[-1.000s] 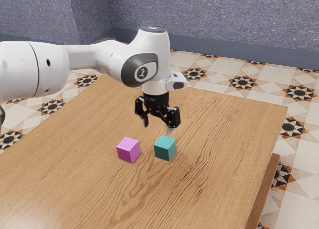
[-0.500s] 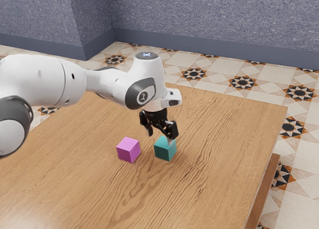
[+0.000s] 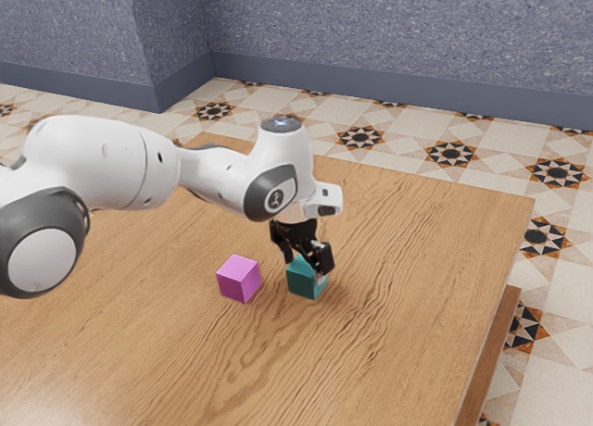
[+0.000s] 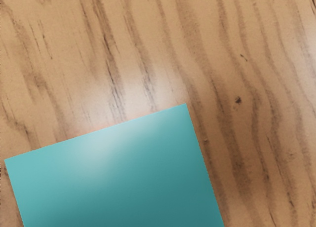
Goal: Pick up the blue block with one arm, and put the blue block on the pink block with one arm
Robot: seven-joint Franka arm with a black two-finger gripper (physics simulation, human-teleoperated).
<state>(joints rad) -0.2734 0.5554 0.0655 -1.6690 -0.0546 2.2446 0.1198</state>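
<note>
The blue block point(image 3: 305, 284), teal in colour, sits on the wooden table point(image 3: 417, 250) near its middle. The pink block point(image 3: 238, 278) rests a short way off toward the exterior view's left, apart from the blue one. My gripper point(image 3: 306, 263) is low over the blue block, open, with one finger on each side of the block's top. In the wrist view the blue block's top face point(image 4: 118, 177) lies large and close right under my hand, with wood grain around it.
The table's front right edge point(image 3: 486, 352) drops to a patterned tile floor point(image 3: 556, 259). My white arm point(image 3: 139, 181) reaches in from the exterior view's left, above the table behind the pink block.
My hand has come down from above the blue block until its fingers straddle the block's top. Both blocks stay where they were.
</note>
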